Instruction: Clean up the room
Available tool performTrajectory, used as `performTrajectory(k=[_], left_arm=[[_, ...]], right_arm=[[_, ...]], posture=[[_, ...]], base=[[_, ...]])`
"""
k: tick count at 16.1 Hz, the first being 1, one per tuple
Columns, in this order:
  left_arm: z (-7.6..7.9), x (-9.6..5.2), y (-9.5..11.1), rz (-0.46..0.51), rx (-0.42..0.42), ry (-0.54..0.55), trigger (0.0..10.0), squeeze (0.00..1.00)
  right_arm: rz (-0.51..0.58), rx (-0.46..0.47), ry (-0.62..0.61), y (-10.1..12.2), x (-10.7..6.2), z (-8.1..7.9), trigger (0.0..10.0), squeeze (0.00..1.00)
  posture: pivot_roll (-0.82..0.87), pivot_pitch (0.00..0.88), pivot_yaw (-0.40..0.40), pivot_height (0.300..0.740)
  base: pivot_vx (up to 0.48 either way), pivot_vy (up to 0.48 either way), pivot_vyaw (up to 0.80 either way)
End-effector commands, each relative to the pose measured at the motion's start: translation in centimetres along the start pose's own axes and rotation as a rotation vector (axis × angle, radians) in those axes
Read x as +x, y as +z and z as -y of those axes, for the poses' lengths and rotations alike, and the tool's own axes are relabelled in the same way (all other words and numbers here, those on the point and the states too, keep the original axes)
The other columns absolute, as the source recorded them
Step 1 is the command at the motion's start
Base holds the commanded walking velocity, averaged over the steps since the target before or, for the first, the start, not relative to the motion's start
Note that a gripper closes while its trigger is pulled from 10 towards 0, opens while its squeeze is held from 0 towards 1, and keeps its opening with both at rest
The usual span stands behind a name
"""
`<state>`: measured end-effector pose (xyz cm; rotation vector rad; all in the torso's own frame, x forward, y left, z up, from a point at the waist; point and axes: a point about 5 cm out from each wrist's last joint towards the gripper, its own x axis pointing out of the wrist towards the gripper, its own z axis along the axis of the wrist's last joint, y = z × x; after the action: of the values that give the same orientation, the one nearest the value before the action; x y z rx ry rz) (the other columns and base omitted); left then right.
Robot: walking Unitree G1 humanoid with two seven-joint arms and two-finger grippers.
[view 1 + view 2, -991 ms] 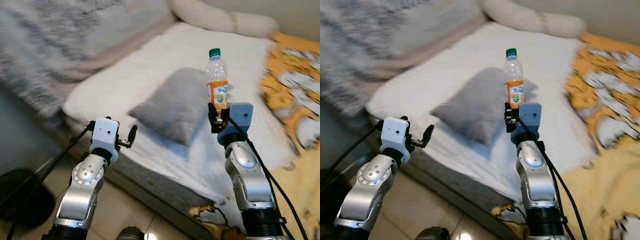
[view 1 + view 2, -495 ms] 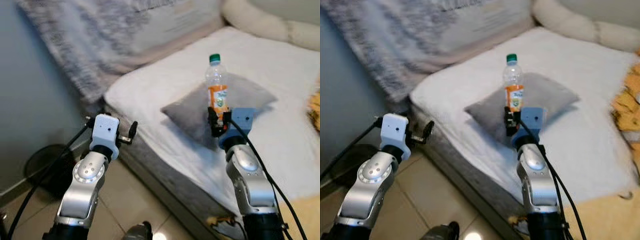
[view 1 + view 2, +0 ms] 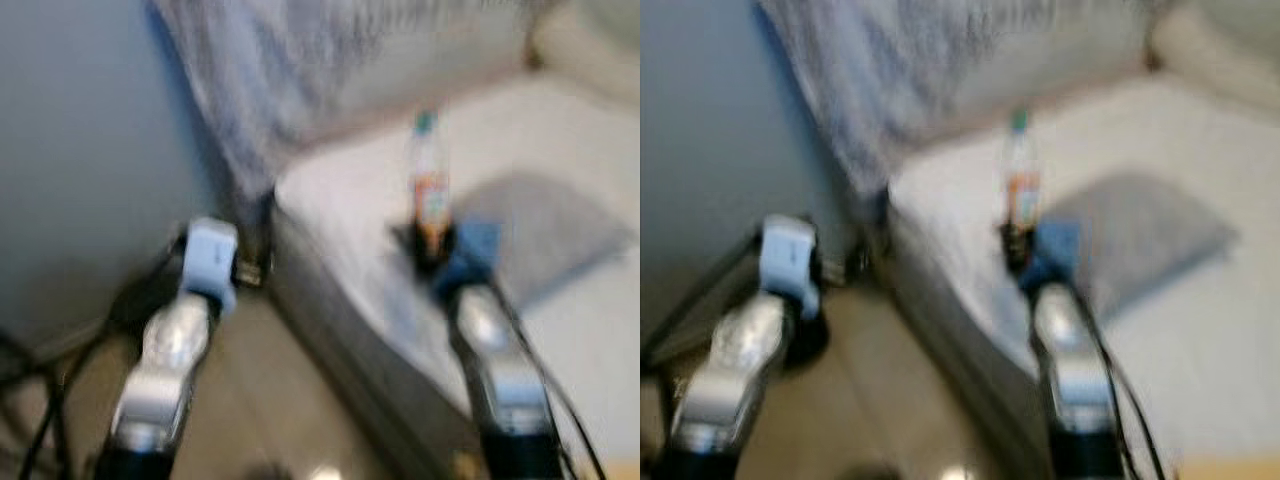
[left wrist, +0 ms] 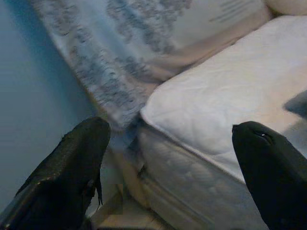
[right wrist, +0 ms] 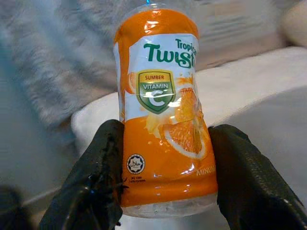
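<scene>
- Since a second ago the head views have swung left toward the wall [image 3: 90, 150]; the bed [image 3: 560, 330] now sits to the right, and all is blurred.
- Right wrist view: right gripper [image 5: 165, 177] clamps the upright bottle [image 5: 163, 124]; turning could slip it, and the cap is cut off.
- Left wrist view: left gripper [image 4: 182, 167] is spread wide and empty by the mattress corner.

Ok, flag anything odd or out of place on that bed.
Little stands out. A grey cushion lies slanted on the white mattress, and a patterned blanket hangs off its end. The orange drink bottle is upright, held in the right tool. The head views are blurred.
</scene>
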<state>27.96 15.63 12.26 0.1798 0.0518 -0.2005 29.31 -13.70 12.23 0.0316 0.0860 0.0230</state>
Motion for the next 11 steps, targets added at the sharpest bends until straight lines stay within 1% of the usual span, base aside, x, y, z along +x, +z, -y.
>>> performTrajectory(k=[1, 2, 3, 4, 5, 6, 7, 9, 11], left_arm=[[0.1, 0.0, 0.3, 0.013, 0.004, 0.004, 10.0, 0.0], [0.1, 0.0, 0.4, 0.018, 0.001, 0.009, 10.0, 0.0], [0.0, 0.1, 0.3, 0.013, -0.019, 0.026, 10.0, 0.0], [-0.2, 0.2, 0.3, 0.01, -0.024, 0.043, 10.0, 0.0], [-0.3, 0.2, 0.4, 0.012, -0.012, 0.045, 10.0, 0.0], [-0.5, 0.2, 0.4, 0.026, -0.048, 0.082, 10.0, 0.0], [-0.6, 0.3, 0.5, 0.027, -0.057, 0.096, 10.0, 0.0], [-0.5, 0.2, 0.4, 0.021, -0.03, 0.085, 10.0, 0.0], [-0.4, 0.2, 0.2, 0.011, -0.003, 0.088, 10.0, 0.0]], right_arm=[[-0.013, -0.004, -0.067, -0.1, 0.1, 1.0, 10.0, 0.0], [-0.022, -0.001, -0.087, -0.2, 0.1, 1.1, 10.0, 0.0], [-0.016, 0.021, -0.076, -0.2, 0.1, 1.0, 10.0, 0.0], [0.001, 0.088, -0.056, 0.0, 0.1, 0.8, 10.0, 0.0], [-0.009, 0.1, -0.054, -0.1, 0.1, 0.7, 10.0, 0.0], [-0.03, 0.118, -0.031, -0.4, 0.3, 0.5, 10.0, 0.0], [-0.035, 0.112, -0.009, -0.4, 0.4, 0.2, 10.0, 0.0], [-0.054, 0.105, -0.005, -0.6, 0.6, 0.1, 10.0, 0.0], [-0.146, 0.044, -0.005, -1.6, 0.9, -0.1, 10.0, 0.0]], posture=[[0.0, 0.0, 0.032, 0.74], [0.0, 0.0, 0.033, 0.74], [0.0, 0.0, 0.035, 0.74], [0.01, 0.0, 0.035, 0.74], [0.01, 0.0, 0.034, 0.74], [0.01, 0.0, 0.031, 0.74], [0.02, 0.0, 0.025, 0.74], [0.02, 0.0, 0.025, 0.74], [0.03, 0.0, 0.015, 0.74]], base=[[0.0, 0.0, 0.46], [0.0, 0.0, 0.48], [0.0, 0.0, 0.48], [0.0, 0.0, 0.0], [0.0, 0.0, 0.0], [0.0, 0.0, 0.5], [0.0, 0.0, 0.8], [0.0, 0.0, 0.8], [0.0, 0.0, 0.0]])
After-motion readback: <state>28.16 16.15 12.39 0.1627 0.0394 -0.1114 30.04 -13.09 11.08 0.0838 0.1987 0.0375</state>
